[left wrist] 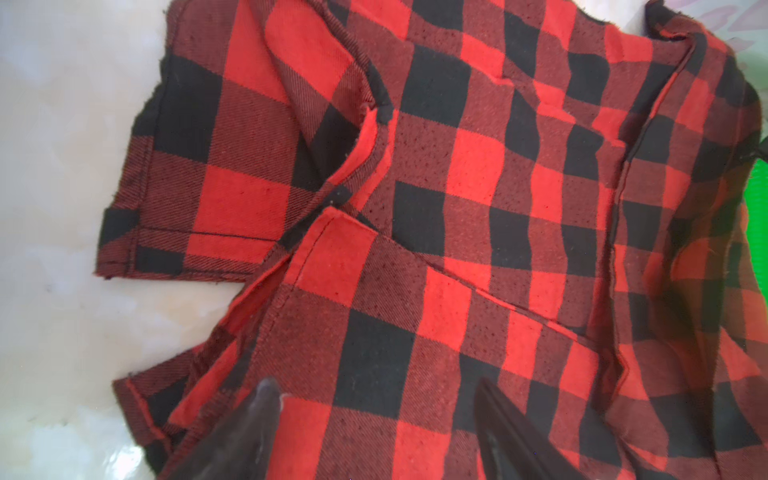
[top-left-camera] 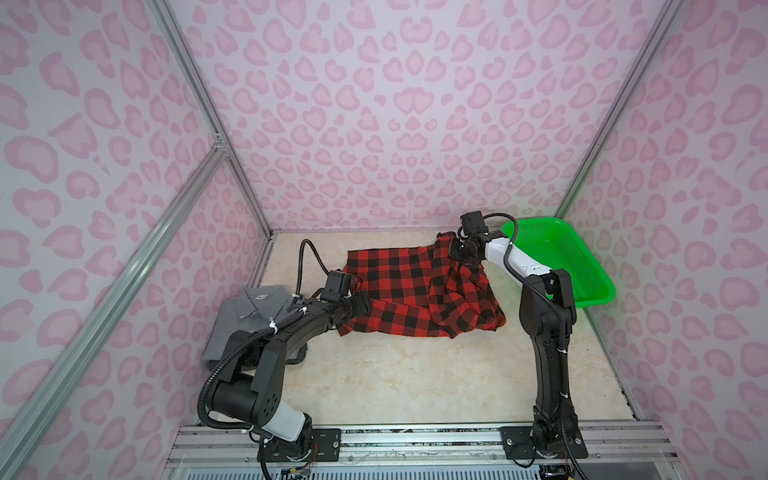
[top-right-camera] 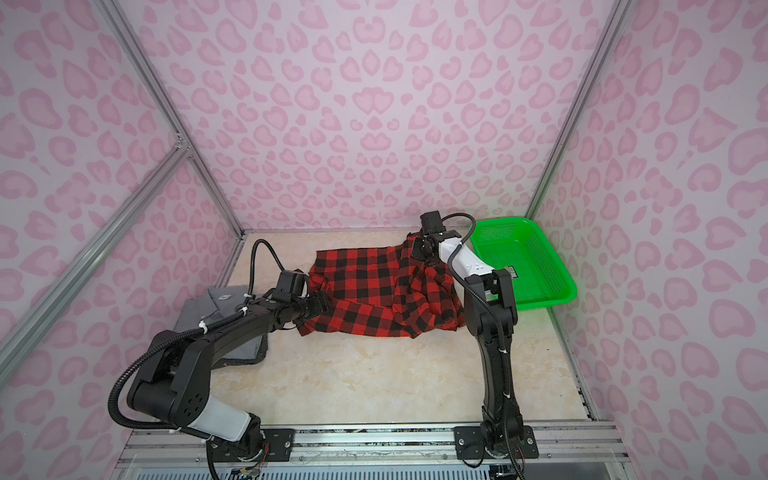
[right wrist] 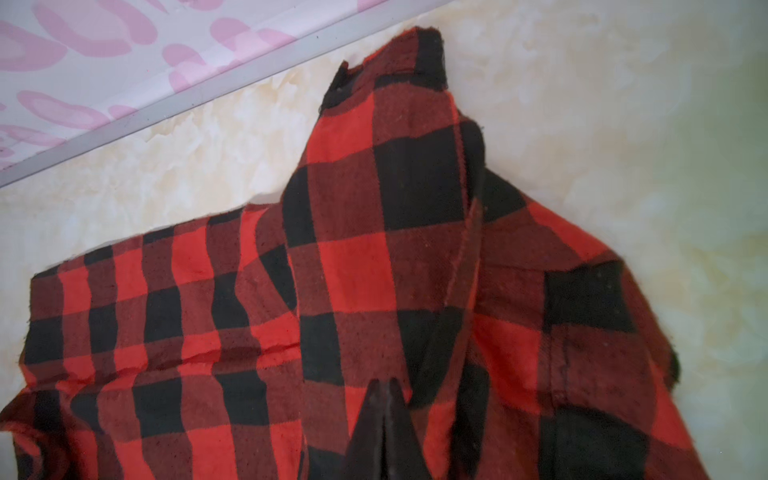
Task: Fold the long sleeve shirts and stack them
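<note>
The rumpled red-and-black checked shirt (top-left-camera: 415, 291) lies toward twelve o'clock on the table (top-left-camera: 395, 374). The right gripper (right wrist: 384, 395) pinches its raised one-o'clock corner. The left gripper (left wrist: 374, 386) gapes over its eight-o'clock edge. The folded grey shirt (top-left-camera: 245, 316) sits at nine o'clock.

the checked shirt (top-left-camera: 415, 291), red and black, lay rumpled across the middle of the table (top-left-camera: 395, 374), its far right corner raised into a peak. the grey shirt (top-left-camera: 245, 320) lay folded flat to its left, collar and small white label facing up.
</note>
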Robot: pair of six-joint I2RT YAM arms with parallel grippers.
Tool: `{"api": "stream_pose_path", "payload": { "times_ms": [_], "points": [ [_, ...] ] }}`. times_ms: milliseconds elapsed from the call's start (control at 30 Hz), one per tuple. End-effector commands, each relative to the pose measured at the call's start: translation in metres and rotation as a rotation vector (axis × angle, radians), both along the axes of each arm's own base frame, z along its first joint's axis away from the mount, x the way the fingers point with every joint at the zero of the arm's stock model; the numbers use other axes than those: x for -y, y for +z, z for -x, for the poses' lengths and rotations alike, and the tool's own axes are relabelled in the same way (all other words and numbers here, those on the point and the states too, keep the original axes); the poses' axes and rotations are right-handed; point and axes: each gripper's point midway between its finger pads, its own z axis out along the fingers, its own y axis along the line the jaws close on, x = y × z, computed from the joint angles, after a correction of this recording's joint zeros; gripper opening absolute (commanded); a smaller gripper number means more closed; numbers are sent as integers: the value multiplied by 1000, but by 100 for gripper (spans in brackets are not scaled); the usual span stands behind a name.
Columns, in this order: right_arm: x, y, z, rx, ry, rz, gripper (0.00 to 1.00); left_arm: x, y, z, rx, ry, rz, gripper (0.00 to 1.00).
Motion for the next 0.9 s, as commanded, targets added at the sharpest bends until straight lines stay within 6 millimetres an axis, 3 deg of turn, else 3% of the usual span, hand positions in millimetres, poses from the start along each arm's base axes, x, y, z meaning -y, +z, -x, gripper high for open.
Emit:
{"api": "stream_pose_path", "payload": {
  "times_ms": [0, 100, 267, 400, 533, 600, 667, 800, 867],
  "points": [
    [8, 5, 4, 6, -18, 29, 6, -1, 8, -2, 31, 2, -2, 76],
    [12, -10, 9, -45, -30, 47, 35, -2, 9, 0, 30, 5, -3, 76],
    [7, -32, 7, -82, -26, 33, 42, -4, 7, 2, 25, 2, -16, 76],
    [6, -54, 3, -121, -20, 47, 37, -4, 6, 1, 25, 0, -20, 76],
    [1, -54, -1, -116, 1, 37, 14, -4, 4, -1, 21, 0, -22, 76],
    [0, -45, -1, -100, 8, 31, 2, -4, 4, -1, 20, 0, -22, 76],
    [-2, -30, 1, -76, 18, 23, 0, -4, 5, -1, 20, 1, -19, 76],
    [-14, 35, 18, 53, 77, -2, 0, -5, 15, -1, 33, 6, -13, 76],
    [-27, 71, 40, 131, 133, -32, 0, -5, 24, 0, 48, 11, -7, 76]
  ]
}}
